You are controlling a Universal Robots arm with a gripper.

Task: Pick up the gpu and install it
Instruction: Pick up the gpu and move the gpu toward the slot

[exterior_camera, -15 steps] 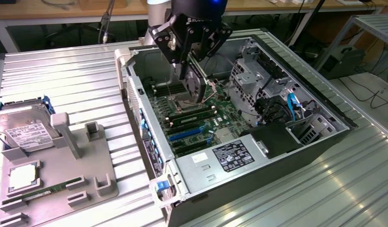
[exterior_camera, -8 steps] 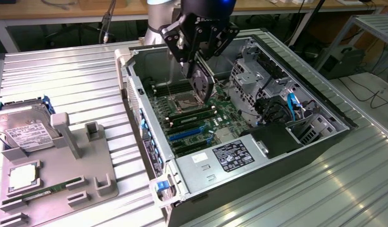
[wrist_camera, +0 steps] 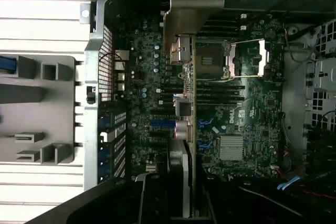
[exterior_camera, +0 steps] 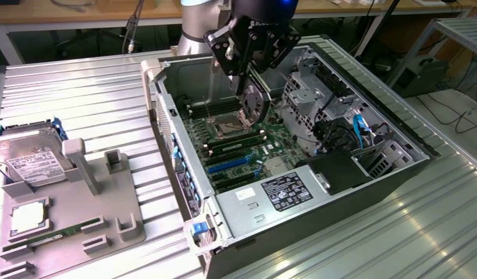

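Observation:
The gpu (exterior_camera: 254, 103) hangs edge-down from my gripper (exterior_camera: 249, 81), which is shut on its upper edge, above the motherboard (exterior_camera: 266, 148) inside the open computer case (exterior_camera: 170, 125). It hovers over the processor socket (exterior_camera: 227, 123), clear of the board, and the blue expansion slots (exterior_camera: 227, 165) lie nearer the power supply. In the wrist view the gpu (wrist_camera: 191, 114) runs edge-on across the motherboard (wrist_camera: 247, 114), its silver bracket (wrist_camera: 191, 3) at the far end. The gripper (wrist_camera: 181, 187) clamps the card's near end.
A grey fixture tray (exterior_camera: 106, 197) on the exterior view's left holds a silver hard drive (exterior_camera: 33, 160) and a green memory stick (exterior_camera: 56, 235). In the case sit a labelled power supply (exterior_camera: 289, 192), drive cages (exterior_camera: 308, 96) and blue cables (exterior_camera: 359, 128). The table (exterior_camera: 75, 87) is ribbed metal.

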